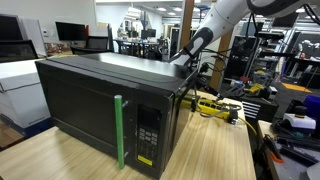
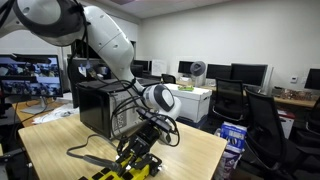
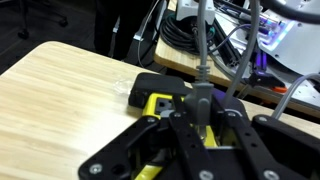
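**Grey power plug clamped beside the microwave**

The end effector (image 3: 200,115) is seen narrowed most of the way. Its fingers are set on either side of the grey power plug, which appears to be clamped between them. The plug is found over the wooden worktop (image 3: 60,90), near its edge and close beside the black microwave (image 1: 100,95) with the green handle (image 1: 119,130). The plug is raised off the worktop. The step in hand is judged to be the carrying of the held plug. For the next move a firm, unslipping hold is called for. Clearance must also be kept from the microwave's wall and from the cables (image 3: 190,35) bundled past the worktop's edge.
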Available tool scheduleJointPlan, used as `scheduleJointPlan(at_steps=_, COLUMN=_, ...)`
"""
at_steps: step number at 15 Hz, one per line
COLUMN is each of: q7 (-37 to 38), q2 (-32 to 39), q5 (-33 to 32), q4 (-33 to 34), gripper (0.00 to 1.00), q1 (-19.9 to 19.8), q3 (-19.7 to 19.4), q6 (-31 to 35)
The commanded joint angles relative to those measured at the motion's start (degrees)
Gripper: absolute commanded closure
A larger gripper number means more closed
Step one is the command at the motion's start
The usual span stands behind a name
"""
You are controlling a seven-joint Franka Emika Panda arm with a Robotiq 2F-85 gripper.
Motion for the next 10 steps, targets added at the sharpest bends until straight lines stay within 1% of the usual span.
scheduleJointPlan(at_steps=1, q7=2.17, q2=-3.17, q5=1.48, q4=-0.29, gripper=0.92, q1=1.81, q3=0.25, q6=-3.13)
scheduleJointPlan(at_steps=5, q7=3.09, q2=-3.51, q5=0.2, q4=0.47, gripper=0.92, q1=2.46, q3=-0.37, q6=-5.64)
scheduleJointPlan(at_steps=10, q7=2.53, q2=-3.35, q5=-4.9, q4=-0.36, gripper=0.92, q1=2.23, q3=-2.05, q6=-11.48)
